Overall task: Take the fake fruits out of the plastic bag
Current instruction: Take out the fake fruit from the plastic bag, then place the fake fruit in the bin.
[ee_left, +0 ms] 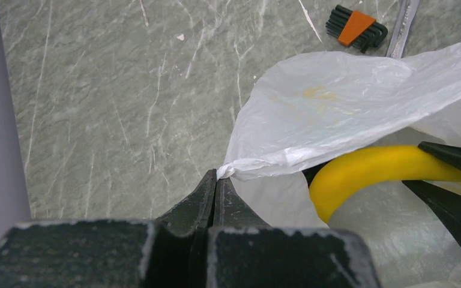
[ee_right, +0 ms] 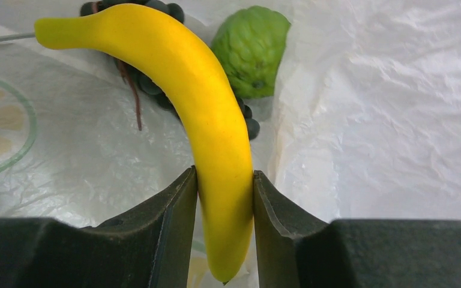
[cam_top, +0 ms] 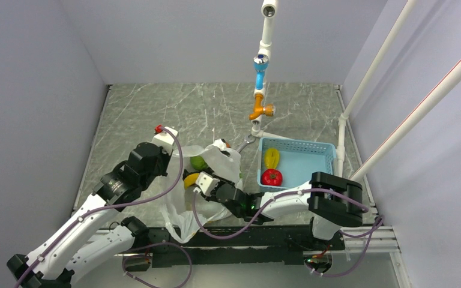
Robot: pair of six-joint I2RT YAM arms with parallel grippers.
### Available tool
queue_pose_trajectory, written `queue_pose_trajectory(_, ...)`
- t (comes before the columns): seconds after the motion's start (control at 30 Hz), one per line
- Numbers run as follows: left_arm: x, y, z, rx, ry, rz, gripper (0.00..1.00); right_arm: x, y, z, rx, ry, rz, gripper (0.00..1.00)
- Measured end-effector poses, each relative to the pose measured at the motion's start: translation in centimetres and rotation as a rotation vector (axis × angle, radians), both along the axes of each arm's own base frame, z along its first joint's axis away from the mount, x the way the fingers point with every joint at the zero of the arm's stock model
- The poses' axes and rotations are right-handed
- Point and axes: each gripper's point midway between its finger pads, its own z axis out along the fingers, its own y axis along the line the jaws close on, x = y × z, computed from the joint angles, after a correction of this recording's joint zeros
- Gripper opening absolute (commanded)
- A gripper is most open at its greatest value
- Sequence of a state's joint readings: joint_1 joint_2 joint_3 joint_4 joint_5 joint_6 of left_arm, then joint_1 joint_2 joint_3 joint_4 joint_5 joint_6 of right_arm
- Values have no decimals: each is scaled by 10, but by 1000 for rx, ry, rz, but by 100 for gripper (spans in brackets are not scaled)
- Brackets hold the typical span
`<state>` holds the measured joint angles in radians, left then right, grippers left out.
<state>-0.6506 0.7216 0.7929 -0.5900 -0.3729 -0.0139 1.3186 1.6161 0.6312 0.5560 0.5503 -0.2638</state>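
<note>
Right claw (ee_right: pixel 223 180) clamped on banana (ee_right: pixel 216 120) over the open bag (ee_left: pixel 336 102), left claw (ee_left: pixel 216 180) pinched on bag's left edge, grapes (ee_right: pixel 150 87) and green fruit (ee_right: pixel 252 48) inside, basket (cam_top: pixel 306 165) right.

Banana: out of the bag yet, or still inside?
Inside. The right gripper is shut on the banana, which lies in the plastic bag beside the grapes; the left gripper pinches the bag's edge above it.

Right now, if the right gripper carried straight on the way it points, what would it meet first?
Shut on the banana, the right gripper would probably meet the dark grape bunch lying under the banana first; the green bumpy fruit sits just right of that line.
</note>
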Motion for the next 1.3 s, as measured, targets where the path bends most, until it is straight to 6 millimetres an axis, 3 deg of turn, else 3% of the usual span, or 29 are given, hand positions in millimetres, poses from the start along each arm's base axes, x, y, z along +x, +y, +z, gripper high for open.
queue_pose_trajectory(0.2,-2,1,0,-9,-12,-3,0,-2,-12,14,127,24,-49,0)
queue_pose_trajectory(0.47,1,-11,-22,29,75,-41,0,-12,8,75,399,57,8,0)
queue_pose_trajectory(0.73,-1,-18,-24,13,90,-76,0,-32,11,133,614,87,126,0)
queue_pose_trajectory(0.97,-1,-19,-25,12,96,-82,0,-44,-20,192,826,105,135,0)
queue_pose_trajectory(1.13,-1,-19,-26,13,97,-82,0,-35,-67,229,968,96,8,0)
queue_pose_trajectory(1.2,-1,-19,-26,14,98,-82,0,-27,-92,231,1004,95,-94,0)
queue_pose_trajectory(1.3,-1,-19,-27,15,101,-82,0,-16,-132,213,1035,99,-267,0)
